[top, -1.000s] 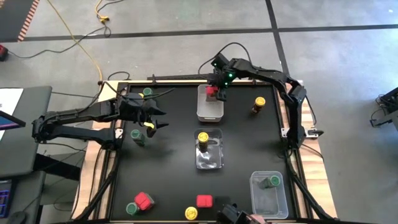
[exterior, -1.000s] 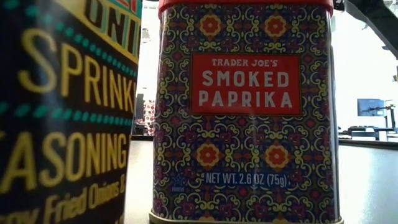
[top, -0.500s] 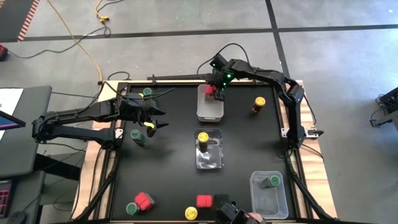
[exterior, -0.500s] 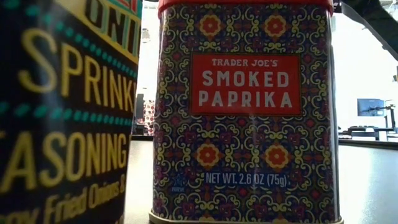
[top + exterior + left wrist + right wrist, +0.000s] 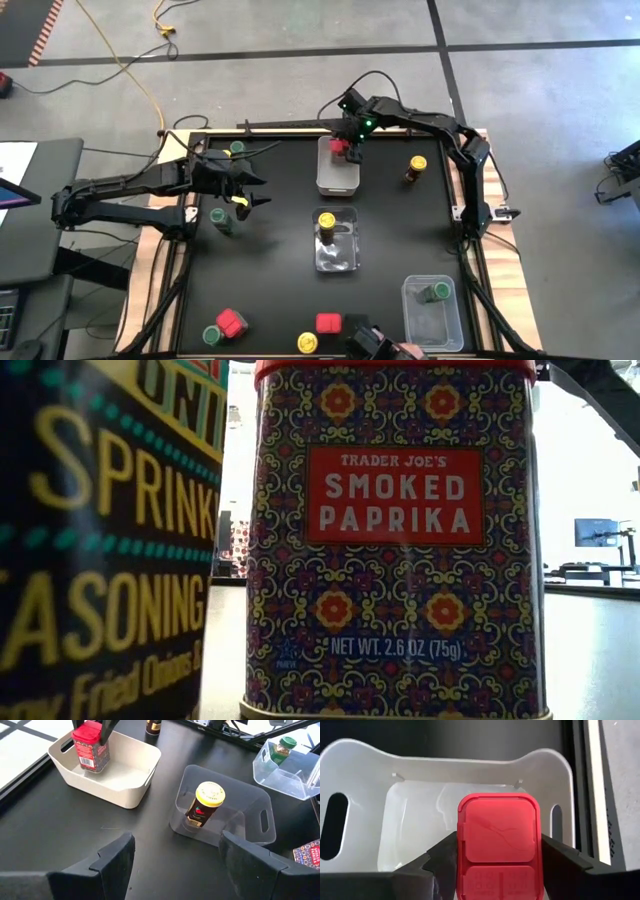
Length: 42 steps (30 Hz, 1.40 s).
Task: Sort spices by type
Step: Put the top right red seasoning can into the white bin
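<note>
One red square-topped spice tin [image 5: 498, 845] is pinched in your right pincer [image 5: 498, 857], inside the white bin [image 5: 338, 180] at the far middle of the worktop [image 5: 270, 280]. Over the last second that pincer has shifted only a little toward the bin's far end, so you are still at the release, not past it. Nearer you, a yellow-lidded jar [image 5: 204, 805] stands in the clear middle bin [image 5: 250, 815], and a green-lidded jar [image 5: 440, 292] sits in the near-right clear bin [image 5: 432, 318]. Your left pincer [image 5: 175, 862] hangs spread and empty over the left of the worktop. Loose tins and jars wait along the near edge, at the left, and one yellow-lidded jar [image 5: 416, 167] at the far right.
</note>
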Available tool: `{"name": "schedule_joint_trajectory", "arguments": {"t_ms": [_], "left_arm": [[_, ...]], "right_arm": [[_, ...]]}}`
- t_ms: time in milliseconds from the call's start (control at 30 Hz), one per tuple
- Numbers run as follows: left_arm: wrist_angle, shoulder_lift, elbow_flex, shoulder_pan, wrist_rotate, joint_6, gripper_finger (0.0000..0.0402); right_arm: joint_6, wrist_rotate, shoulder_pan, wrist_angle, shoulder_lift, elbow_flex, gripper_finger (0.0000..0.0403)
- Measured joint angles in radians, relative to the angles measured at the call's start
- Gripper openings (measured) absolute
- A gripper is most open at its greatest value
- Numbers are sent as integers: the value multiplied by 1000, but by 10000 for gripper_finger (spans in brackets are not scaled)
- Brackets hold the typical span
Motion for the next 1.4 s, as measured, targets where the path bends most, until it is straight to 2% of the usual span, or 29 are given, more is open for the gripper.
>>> {"name": "schedule_joint_trajectory", "arguments": {"t_ms": [500,633,1400], "left_arm": [[-1,0,0,0,0,0,276],[-1,0,0,0,1,0,276],[-4,0,0,0,1,-3,276]], "right_arm": [[16,-1,10,77,10,0,250],[21,3,11,37,28,-2,251],[24,27,-3,58,49,0,251]]}}
